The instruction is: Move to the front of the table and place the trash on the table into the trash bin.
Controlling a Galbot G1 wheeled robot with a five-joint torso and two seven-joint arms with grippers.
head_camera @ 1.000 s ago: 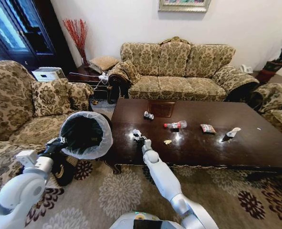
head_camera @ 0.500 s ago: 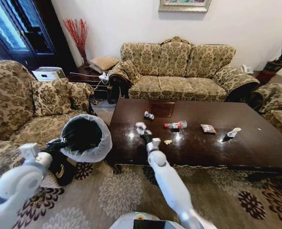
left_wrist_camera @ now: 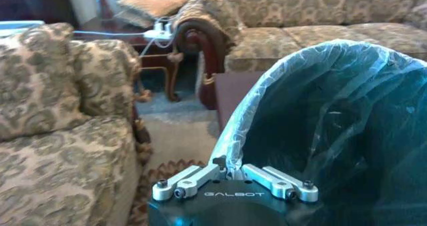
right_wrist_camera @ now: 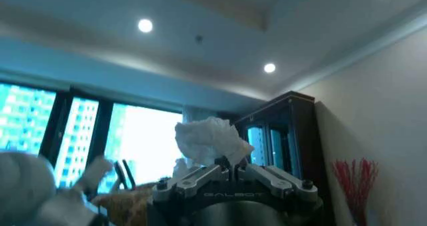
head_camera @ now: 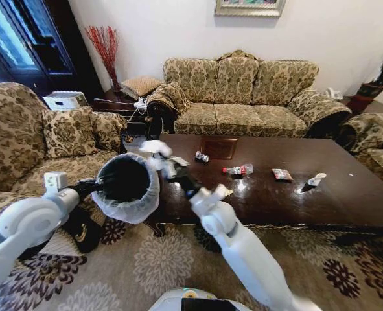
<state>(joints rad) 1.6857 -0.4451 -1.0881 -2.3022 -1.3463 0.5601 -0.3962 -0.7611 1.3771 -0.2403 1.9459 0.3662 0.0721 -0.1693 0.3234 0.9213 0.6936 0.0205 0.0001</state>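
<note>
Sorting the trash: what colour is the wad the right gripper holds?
White crumpled paper, clearest in the right wrist view.

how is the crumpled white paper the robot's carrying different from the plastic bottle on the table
The crumpled white paper is pinched in the right gripper, raised beside the trash bin; the plastic bottle lies on its side on the table, untouched. The paper is opaque, shapeless white; the bottle is clear with a red label. Both are trash.
</note>
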